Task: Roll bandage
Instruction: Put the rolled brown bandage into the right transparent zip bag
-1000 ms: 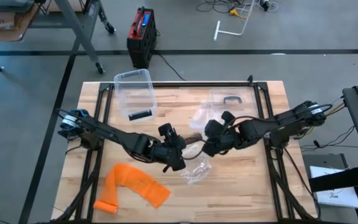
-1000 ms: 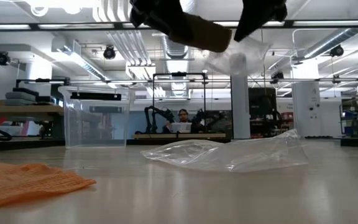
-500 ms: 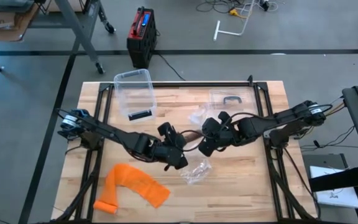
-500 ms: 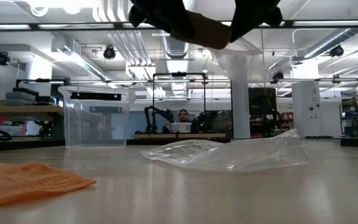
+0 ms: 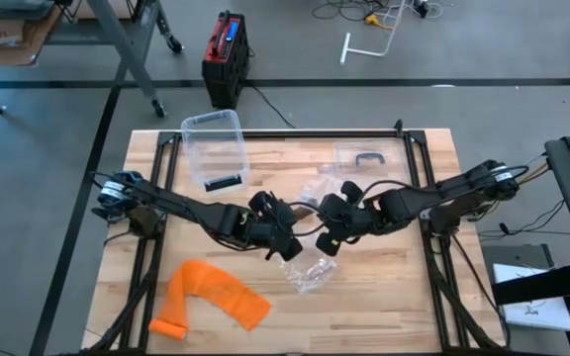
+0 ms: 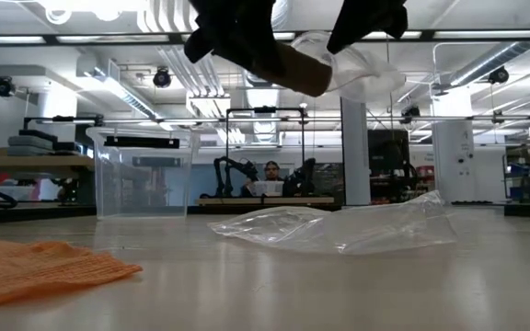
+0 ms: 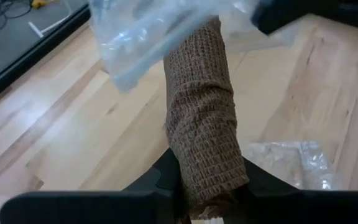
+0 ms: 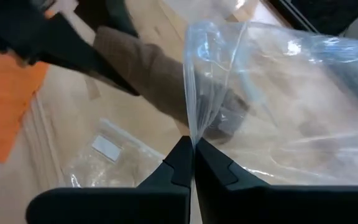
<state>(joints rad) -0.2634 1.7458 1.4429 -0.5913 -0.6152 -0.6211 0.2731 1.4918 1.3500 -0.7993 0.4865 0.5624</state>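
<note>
Over the middle of the table (image 5: 384,287), both arms meet in the air. The left gripper (image 7: 207,186) clamps one end of the brown bandage (image 7: 204,130), a rolled tube of crepe cloth held clear of the wood. The bandage's far end pokes into the mouth of a clear bag (image 8: 278,93). The right gripper (image 8: 193,155) pinches the edge of that bag, fingers fully closed on the plastic. In the low view the bandage (image 6: 293,64) and bag (image 6: 357,69) hang high above the tabletop, the bag draped over the bandage's tip.

A second clear bag (image 5: 310,272) lies flat on the table just below the grippers; whether anything is in it I cannot tell. A clear plastic bin (image 5: 214,146) stands near the table's far left corner with a small dark handle on the outside of its near end. An orange cloth (image 5: 211,297) lies spread near the front left. A clear plastic lid with a dark handle (image 5: 368,156) rests towards the far right.
</note>
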